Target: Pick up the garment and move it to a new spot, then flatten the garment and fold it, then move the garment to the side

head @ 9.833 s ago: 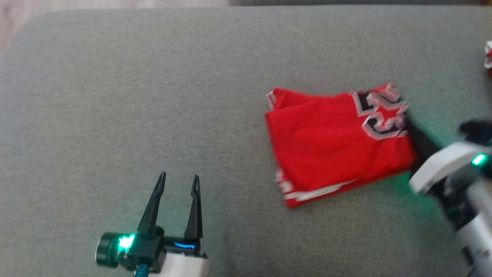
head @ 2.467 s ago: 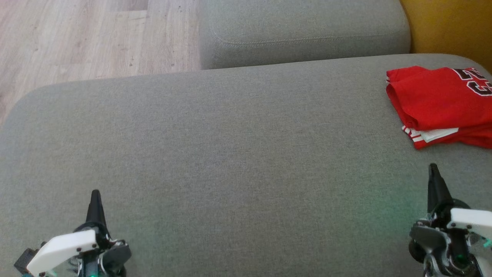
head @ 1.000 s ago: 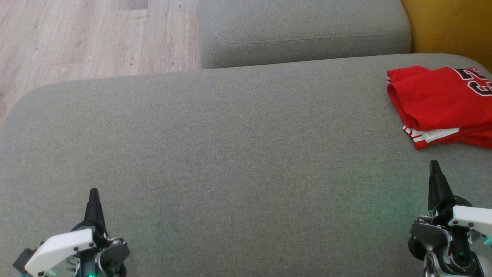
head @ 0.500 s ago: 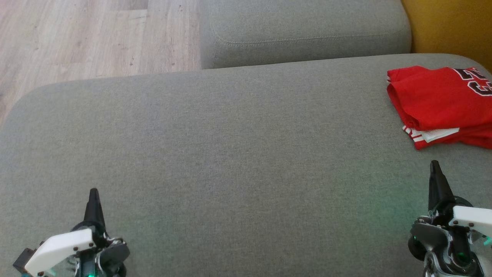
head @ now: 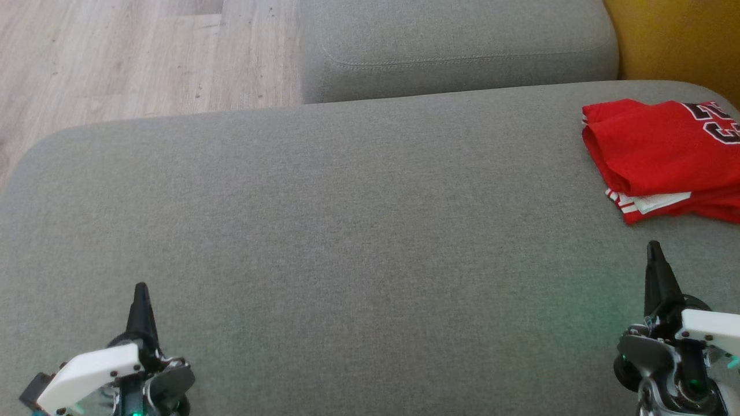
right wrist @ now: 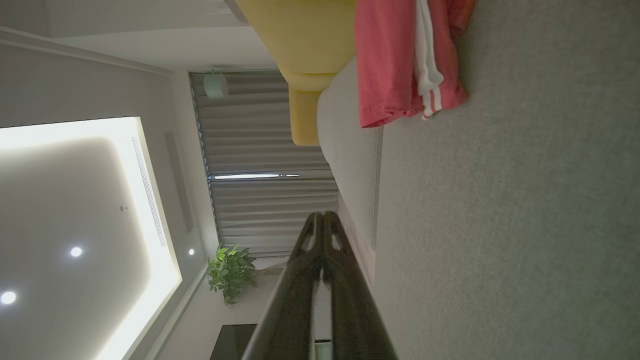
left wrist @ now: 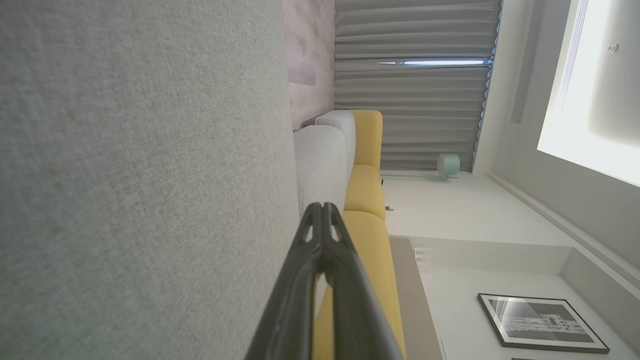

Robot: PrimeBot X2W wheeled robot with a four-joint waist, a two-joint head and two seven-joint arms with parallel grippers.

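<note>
The folded red garment (head: 659, 156) lies at the far right of the grey cushion (head: 347, 231), near its back edge. The left gripper (head: 140, 287) and the right gripper (head: 653, 245) hang low in front, well apart, each with fingers pressed together on nothing. The right gripper is near the garment, not touching it.

The head view is evenly, softly lit and sharp, brightest on the wood floor (head: 115, 52) at the upper left. Faint green glows tint the grey cushion (head: 347, 231) near both lower corners. The left wrist view is bright, its ceiling panel (left wrist: 595, 90) at the upper right blown out white. The right wrist view is dimmer, with a glowing panel (right wrist: 60, 200) at left, and the garment (right wrist: 390, 60) at top looks washed-out pink.
</note>
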